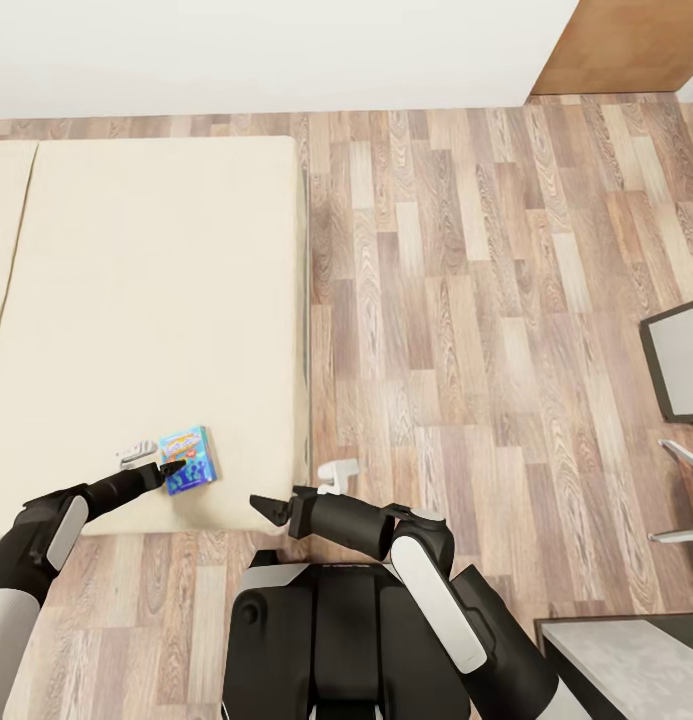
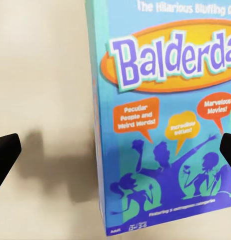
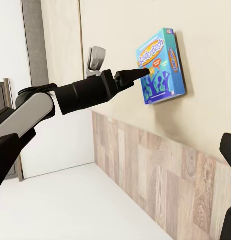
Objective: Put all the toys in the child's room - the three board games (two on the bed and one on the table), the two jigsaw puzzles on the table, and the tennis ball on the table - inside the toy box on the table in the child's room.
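left end effector over board game, bed

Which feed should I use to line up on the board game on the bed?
The left wrist view: the board game is close up, its printed lid readable, between the open left gripper fingertips. The head view shows it small near the bed edge. The right wrist view shows it from the side, behind the left gripper.

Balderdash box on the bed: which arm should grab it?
Left. The left gripper hangs open right at the board game near the bed's front edge, the box between its fingers in the left wrist view. The right gripper sits over the mattress's near right corner.
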You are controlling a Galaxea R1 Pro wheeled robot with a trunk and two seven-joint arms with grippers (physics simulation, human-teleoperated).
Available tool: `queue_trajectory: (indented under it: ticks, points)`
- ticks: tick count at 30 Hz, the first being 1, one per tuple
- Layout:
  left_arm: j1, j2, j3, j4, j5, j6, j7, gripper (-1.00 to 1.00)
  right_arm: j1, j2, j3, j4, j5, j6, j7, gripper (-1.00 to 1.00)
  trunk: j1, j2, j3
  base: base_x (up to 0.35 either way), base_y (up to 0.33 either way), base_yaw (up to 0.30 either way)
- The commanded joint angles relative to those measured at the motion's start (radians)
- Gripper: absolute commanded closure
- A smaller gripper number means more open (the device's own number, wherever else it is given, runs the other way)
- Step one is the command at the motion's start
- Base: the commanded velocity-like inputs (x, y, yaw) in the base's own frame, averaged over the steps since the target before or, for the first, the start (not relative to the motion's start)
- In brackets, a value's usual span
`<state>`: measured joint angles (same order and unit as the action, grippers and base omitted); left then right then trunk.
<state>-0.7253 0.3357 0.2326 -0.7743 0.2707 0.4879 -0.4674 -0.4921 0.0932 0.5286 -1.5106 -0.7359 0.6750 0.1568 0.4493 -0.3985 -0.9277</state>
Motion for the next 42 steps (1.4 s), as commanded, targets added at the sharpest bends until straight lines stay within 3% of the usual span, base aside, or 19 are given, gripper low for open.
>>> queue_trajectory:
  ticks: [1,42]
  points:
    - [0.0,0.0,0.002,0.0,0.006,0.008,-0.002,-1.0,0.0,0.0,-0.001,0.0,0.001,0.005,0.003,-1.0,0.001,-0.001,-0.001,0.091,0.069,0.0]
    - [0.0,-0.004,0.0,0.0,0.004,0.009,-0.002,-1.0,0.0,0.0,-0.001,-0.001,0.0,0.005,0.003,-1.0,0.001,-0.001,-0.001,0.041,0.003,0.0]
